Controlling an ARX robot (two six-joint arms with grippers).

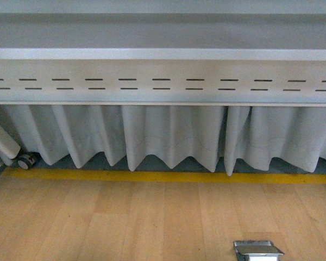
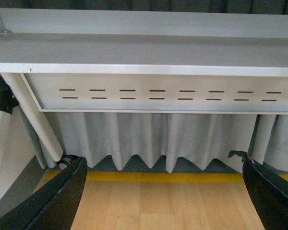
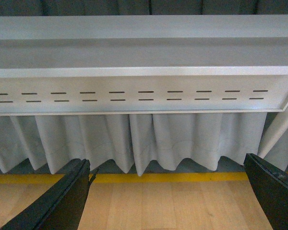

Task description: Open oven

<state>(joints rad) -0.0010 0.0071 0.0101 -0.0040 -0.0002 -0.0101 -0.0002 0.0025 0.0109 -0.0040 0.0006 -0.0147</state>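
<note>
The oven is out of view in all three views. My left gripper (image 2: 165, 191) is open and empty; its two black fingers (image 2: 53, 201) stand wide apart over the wooden floor. My right gripper (image 3: 168, 191) is open and empty too, with its black fingers (image 3: 62, 201) far apart over the same floor. Neither arm shows in the front view.
A grey table underside with a slotted metal panel (image 1: 163, 81) spans the front view, with a pleated white curtain (image 1: 168, 136) below it. A yellow line (image 1: 163, 176) runs across the wooden floor (image 1: 125, 223). A table leg with a caster (image 1: 26, 160) stands at left; a metal floor box (image 1: 257, 250) lies at lower right.
</note>
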